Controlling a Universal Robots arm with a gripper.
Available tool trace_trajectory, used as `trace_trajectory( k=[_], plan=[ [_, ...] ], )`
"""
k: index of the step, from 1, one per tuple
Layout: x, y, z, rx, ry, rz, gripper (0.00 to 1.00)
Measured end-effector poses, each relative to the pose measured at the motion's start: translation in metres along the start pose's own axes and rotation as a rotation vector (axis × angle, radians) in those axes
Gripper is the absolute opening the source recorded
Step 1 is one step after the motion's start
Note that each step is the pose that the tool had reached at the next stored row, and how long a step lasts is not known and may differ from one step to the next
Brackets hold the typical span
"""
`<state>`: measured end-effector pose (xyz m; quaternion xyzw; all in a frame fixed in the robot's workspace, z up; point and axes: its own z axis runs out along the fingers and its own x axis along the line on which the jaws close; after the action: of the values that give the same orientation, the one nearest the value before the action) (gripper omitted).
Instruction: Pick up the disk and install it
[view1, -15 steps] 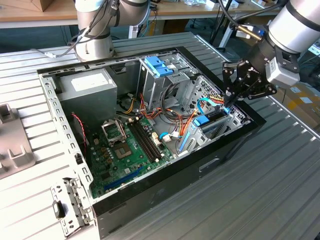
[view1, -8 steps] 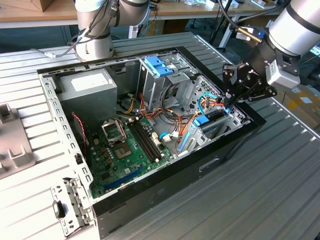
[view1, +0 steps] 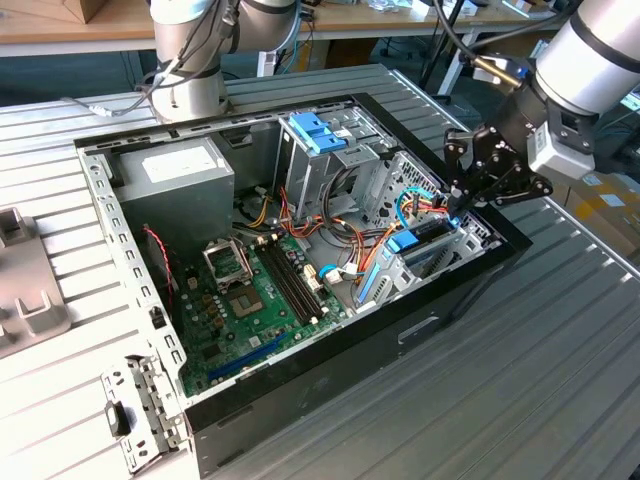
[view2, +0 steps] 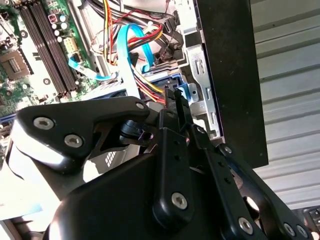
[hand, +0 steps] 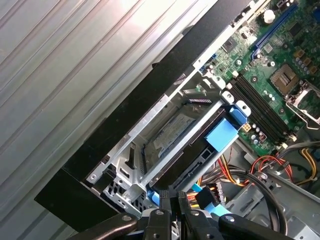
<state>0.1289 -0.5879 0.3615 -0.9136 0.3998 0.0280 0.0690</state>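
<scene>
Gripper sat low at the drive bay, at the corner of the open computer case toward the exterior view's right. In the first wrist view its fingers appeared drawn close together right at the blue end of the disk; whether they actually pinched the rail or tab could not be told. Disk lay flat inside the silver metal bay, blue side rails showing, blue end tab toward the motherboard. In the exterior view the disk looked mostly seated. Loose power and data cables hung just beside the gripper. Judgement: the seating step appears to be in hand. To do it well, pressure should run straight along the rails, level, with cables kept out from between disk and bay; a tilted push would likely jam a rail. Case rested on a ribbed metal worktop.
</scene>
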Motion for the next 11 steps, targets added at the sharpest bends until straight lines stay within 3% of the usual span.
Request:
trace_trajectory(
  k=[4,11],
  plan=[
    [-0.0012,0.0015,0.0008,0.0027,0.0022,0.023,0.17],
    [-0.0101,0.0113,0.0017,0.0045,0.0042,0.041,0.17]
  ],
)
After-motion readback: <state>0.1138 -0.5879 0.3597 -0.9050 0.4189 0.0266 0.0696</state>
